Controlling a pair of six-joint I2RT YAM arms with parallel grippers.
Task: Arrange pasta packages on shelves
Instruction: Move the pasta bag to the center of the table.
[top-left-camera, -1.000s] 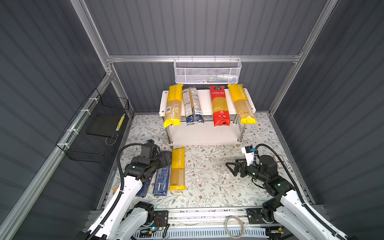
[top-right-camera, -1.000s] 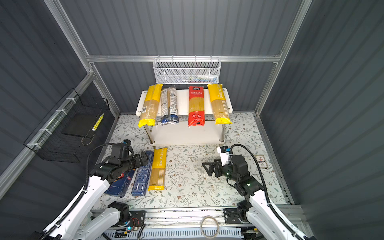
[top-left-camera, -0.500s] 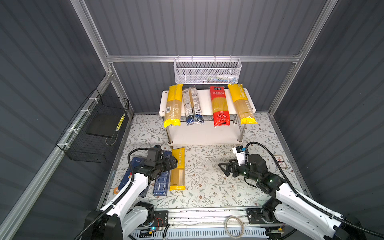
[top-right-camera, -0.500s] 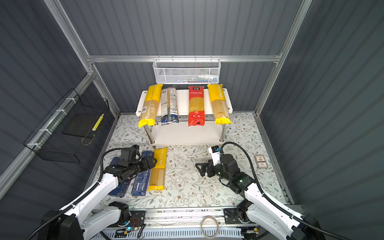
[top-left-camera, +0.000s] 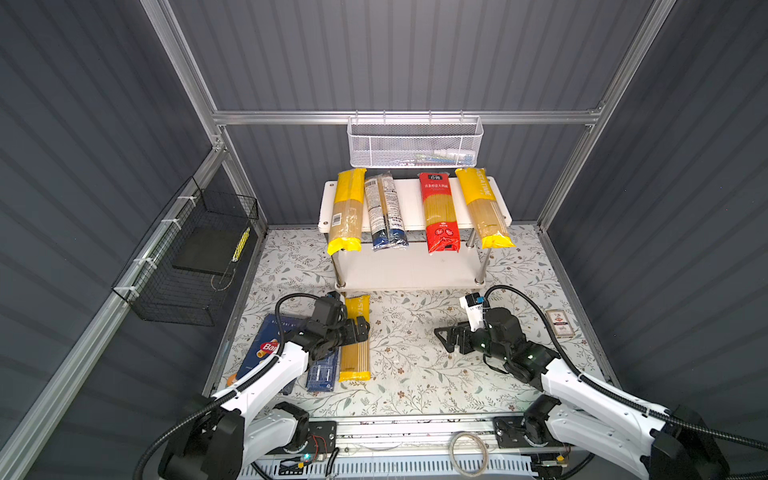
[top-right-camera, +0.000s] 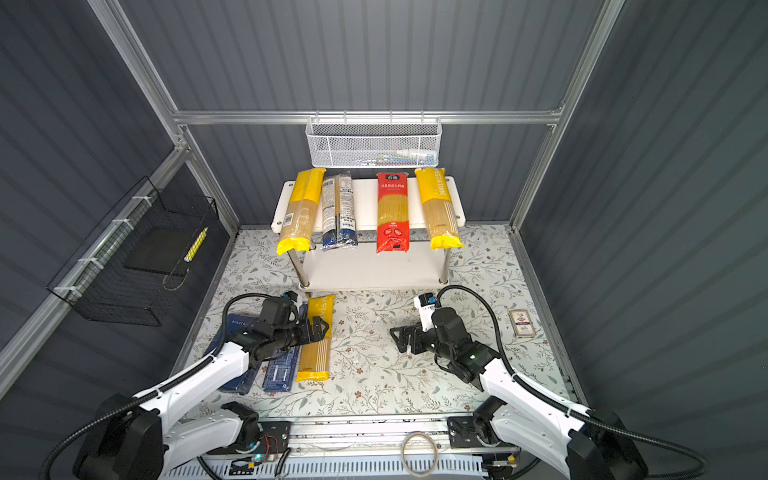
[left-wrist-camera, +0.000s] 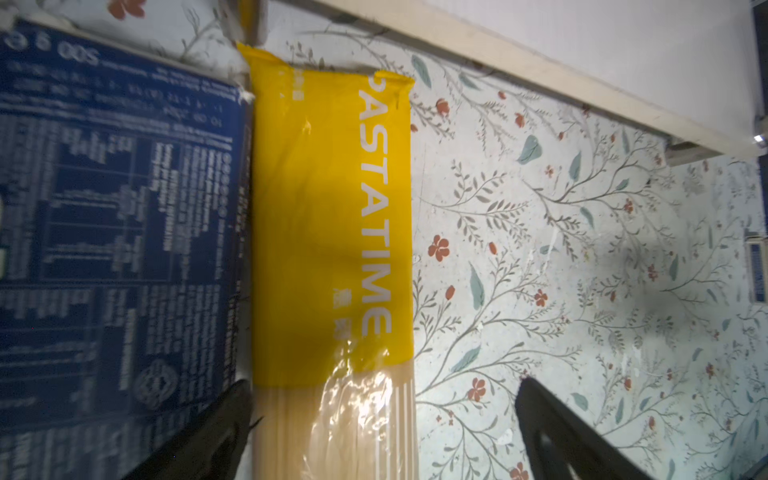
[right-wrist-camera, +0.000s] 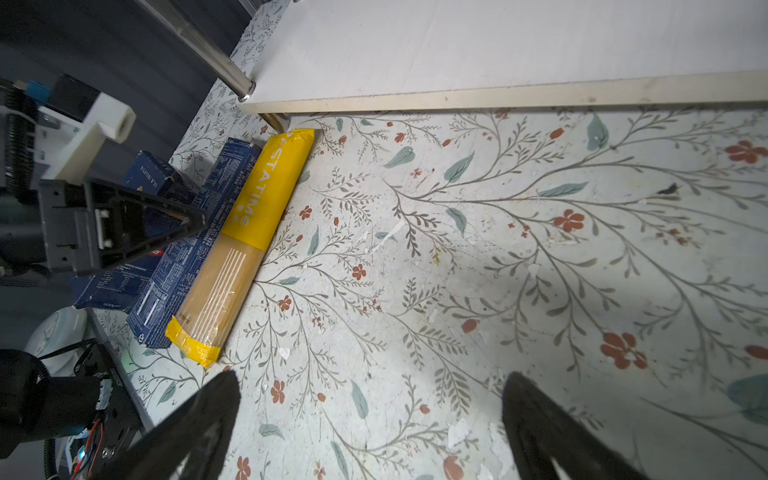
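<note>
The shelves (top-left-camera: 411, 201) carry a yellow bag (top-left-camera: 347, 212), a grey-and-blue bag (top-left-camera: 384, 212), a red bag (top-left-camera: 438, 212) and another yellow bag (top-left-camera: 484, 208) on the upper board. The lower board (top-left-camera: 409, 270) is bare. On the floor lie a third yellow bag (top-left-camera: 355, 353), a narrow blue box (top-left-camera: 321, 374) and a wide Barilla box (top-left-camera: 259, 351). My left gripper (top-left-camera: 365, 328) hovers open over the floor bag (left-wrist-camera: 332, 232), which lies between the jaws beside one finger (left-wrist-camera: 216, 432). My right gripper (top-left-camera: 445, 340) is open over bare floor (right-wrist-camera: 370, 415).
A white mesh basket (top-left-camera: 415, 143) hangs on the back wall above the shelves. A black wire basket (top-left-camera: 195, 257) hangs on the left wall. A small red-and-white card (top-left-camera: 560, 323) lies at the right floor edge. A cable loop (top-left-camera: 467, 453) sits at the front rail.
My left gripper has moved right, from above the blue boxes to over the floor's yellow bag. The right gripper has shifted left toward the middle of the floor. Both stay open.
</note>
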